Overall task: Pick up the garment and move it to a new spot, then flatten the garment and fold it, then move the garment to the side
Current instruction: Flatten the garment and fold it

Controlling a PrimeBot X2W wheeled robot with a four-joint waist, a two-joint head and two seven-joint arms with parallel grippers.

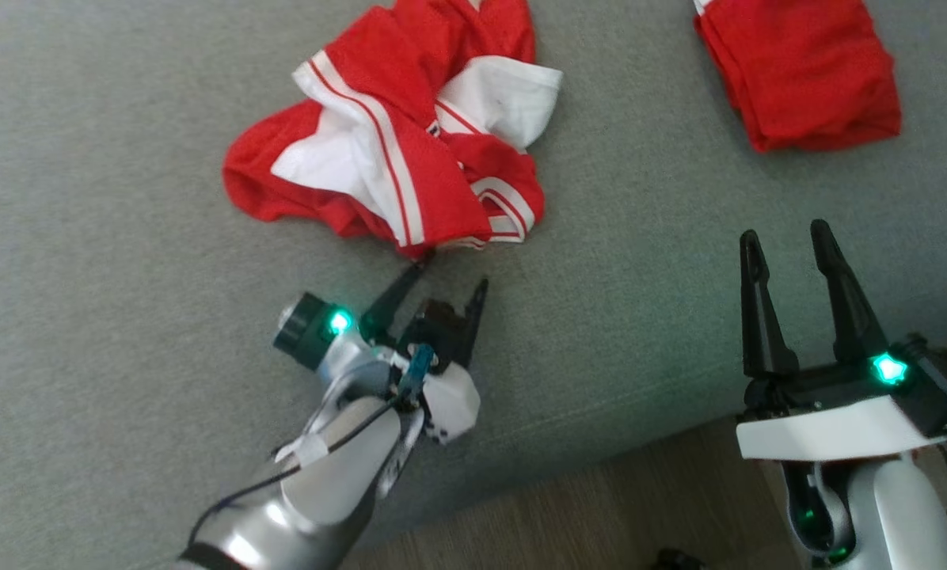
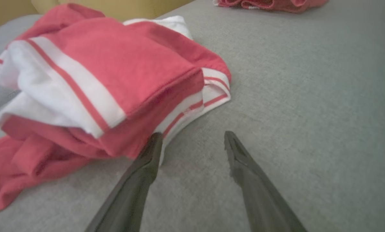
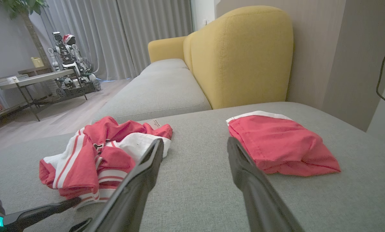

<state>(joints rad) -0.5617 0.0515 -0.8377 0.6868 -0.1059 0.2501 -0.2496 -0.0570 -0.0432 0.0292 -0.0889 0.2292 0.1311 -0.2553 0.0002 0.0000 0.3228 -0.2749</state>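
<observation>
A crumpled red and white garment (image 1: 398, 150) lies in a heap on the grey sofa seat (image 1: 125, 261); it also shows in the left wrist view (image 2: 115, 74) and the right wrist view (image 3: 96, 158). My left gripper (image 1: 451, 275) (image 2: 192, 138) is open just in front of the heap's near edge, one fingertip touching the striped hem, nothing between the fingers. My right gripper (image 1: 786, 233) (image 3: 195, 145) is open over the seat's front right, well away from the heap, holding nothing. The left gripper's fingers (image 3: 41, 211) appear at the lower left of the right wrist view.
A second red garment (image 1: 802, 71) (image 3: 281, 146) lies folded at the seat's far right. The sofa's front edge and wooden floor (image 1: 600, 507) run along the lower right. A yellow backrest (image 3: 240, 54) stands behind; a low table (image 3: 34, 79) and another robot (image 3: 70, 67) stand across the room.
</observation>
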